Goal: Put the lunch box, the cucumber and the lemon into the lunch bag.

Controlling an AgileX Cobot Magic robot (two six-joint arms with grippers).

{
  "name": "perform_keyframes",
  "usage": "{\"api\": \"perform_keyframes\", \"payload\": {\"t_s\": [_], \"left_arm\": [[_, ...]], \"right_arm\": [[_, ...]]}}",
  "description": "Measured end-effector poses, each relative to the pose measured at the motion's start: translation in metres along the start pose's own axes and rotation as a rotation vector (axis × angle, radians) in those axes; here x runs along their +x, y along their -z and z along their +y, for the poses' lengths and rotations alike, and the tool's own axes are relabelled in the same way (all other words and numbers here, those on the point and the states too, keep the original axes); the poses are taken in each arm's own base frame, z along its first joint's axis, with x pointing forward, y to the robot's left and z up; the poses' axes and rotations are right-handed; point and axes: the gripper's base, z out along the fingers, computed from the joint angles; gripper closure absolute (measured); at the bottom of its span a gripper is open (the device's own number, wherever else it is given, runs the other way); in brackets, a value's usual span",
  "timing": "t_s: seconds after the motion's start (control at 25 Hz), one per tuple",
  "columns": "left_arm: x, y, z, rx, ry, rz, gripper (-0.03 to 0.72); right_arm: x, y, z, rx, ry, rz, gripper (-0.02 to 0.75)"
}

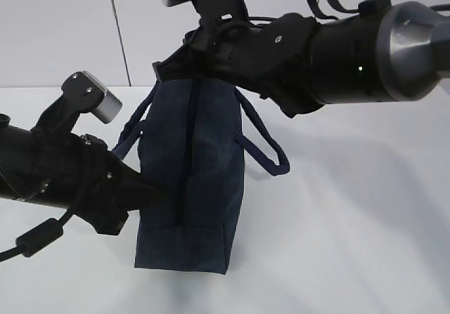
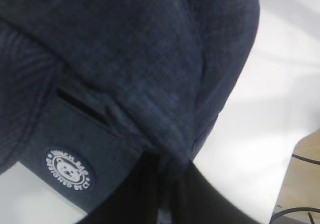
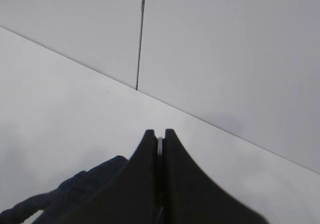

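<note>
The left end effector point(image 2: 167, 184) is clenched on a pinch of the lunch bag point(image 1: 193, 180), its dark fingers meeting on a fold of navy cloth low at the bag's end, as the left wrist view shows close up. Beside that fold sits a round white logo point(image 2: 69, 170) with a small bear face ringed by lettering — "LUNCH BAG" can be made out along the top, the rest too small to read with certainty. The right end effector point(image 3: 160, 136) is pressed shut on a thin metal ring point(image 3: 160, 146) at the far top end of the bag; only the right wrist view shows this sliver of metal. The exterior view alone gives the whole shape — a boxy, soft woven fabric bag standing on the white table point(image 1: 351, 223), its closed zipper line point(image 1: 188, 152) running down the middle, rope-like loop handles point(image 1: 264, 145) drooping to either side.
</note>
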Motion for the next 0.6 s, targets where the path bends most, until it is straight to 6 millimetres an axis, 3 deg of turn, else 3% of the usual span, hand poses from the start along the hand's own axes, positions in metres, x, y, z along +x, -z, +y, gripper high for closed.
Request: {"api": "perform_keyframes", "payload": {"t_s": [0.6], "left_arm": [[0.000,0.000,0.000,0.000,-0.003,0.002,0.681]], "right_arm": [[-0.006,-0.030,-0.028,-0.057,-0.233,0.061,0.751]]}}
